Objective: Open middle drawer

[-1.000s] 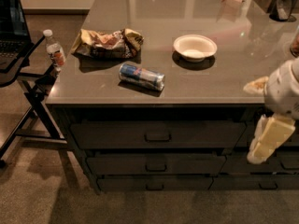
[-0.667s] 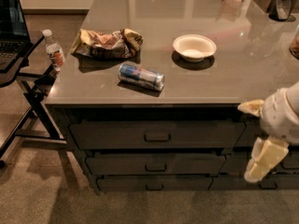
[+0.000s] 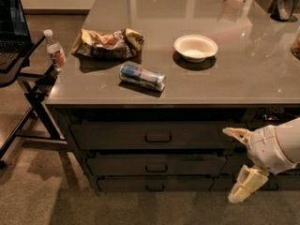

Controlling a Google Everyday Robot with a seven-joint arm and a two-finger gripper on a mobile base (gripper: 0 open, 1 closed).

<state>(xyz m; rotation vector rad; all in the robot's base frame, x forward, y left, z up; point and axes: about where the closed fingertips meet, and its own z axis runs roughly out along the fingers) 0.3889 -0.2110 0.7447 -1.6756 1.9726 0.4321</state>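
Middle drawer [image 3: 156, 165] shut, end effector [image 3: 229, 166] spread open just right of it, arm [image 3: 287, 144] cropped at edge

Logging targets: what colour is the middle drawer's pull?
Black pull, camera view; gripper at lower right.

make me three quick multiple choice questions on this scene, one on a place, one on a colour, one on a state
1. Where is the gripper?
A. far left of the view
B. lower right, below the countertop
C. top centre

2. What colour is the bowl?
A. red
B. black
C. white

3. How is the middle drawer?
A. shut
B. pulled half out
C. taken out

Answers:
1 B: it hangs open at the lower right, away from the drawer's pull.
2 C: it shows pale white on the grey top.
3 A: its front sits level with the fronts above and below, and no inside shows.
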